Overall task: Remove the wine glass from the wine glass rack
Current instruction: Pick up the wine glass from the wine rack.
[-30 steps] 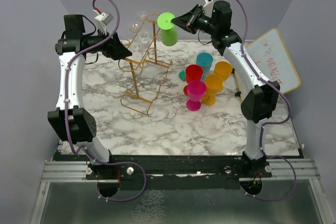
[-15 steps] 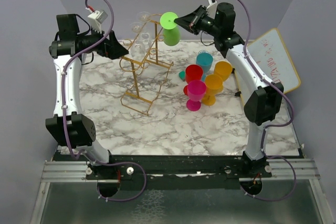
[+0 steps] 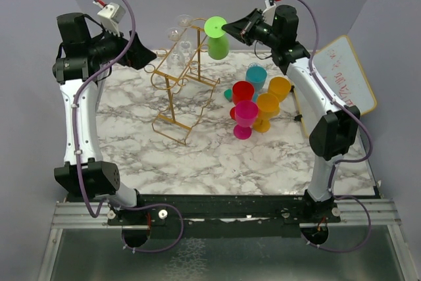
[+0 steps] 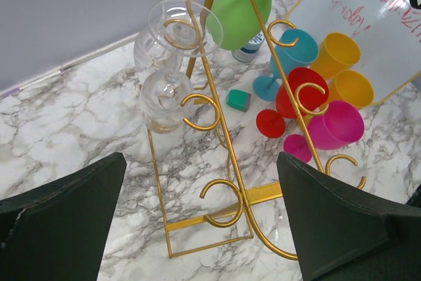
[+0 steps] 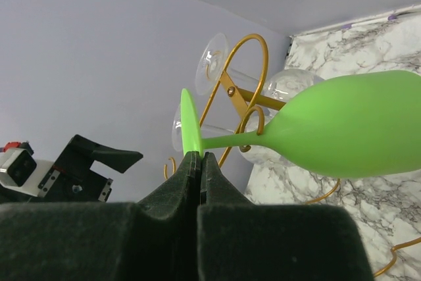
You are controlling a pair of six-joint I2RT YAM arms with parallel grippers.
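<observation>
The gold wire wine glass rack (image 3: 170, 103) (image 4: 270, 193) stands on the marble table. A green wine glass (image 3: 218, 45) (image 4: 240, 8) (image 5: 348, 129) hangs upside down at the rack's top, its stem lying in a curled hook. My right gripper (image 3: 227, 27) (image 5: 199, 157) is shut on the rim of the glass's flat foot. My left gripper (image 3: 148, 54) (image 4: 200, 157) is open and holds nothing. It hangs high to the left of the rack, looking down over it. Clear wine glasses (image 3: 176, 31) (image 4: 164, 97) hang on the rack's left side.
Right of the rack stand coloured glasses: red (image 3: 243, 91), pink (image 3: 246, 115), orange (image 3: 267, 106), yellow (image 3: 279, 87) and teal (image 3: 256, 76). A whiteboard (image 3: 342, 77) leans at the table's right edge. A small teal block (image 4: 239, 100) lies right of the rack.
My left gripper has opened wide and drawn back up and to the left, away from the rack. My right gripper has shifted slightly right with the green glass.
</observation>
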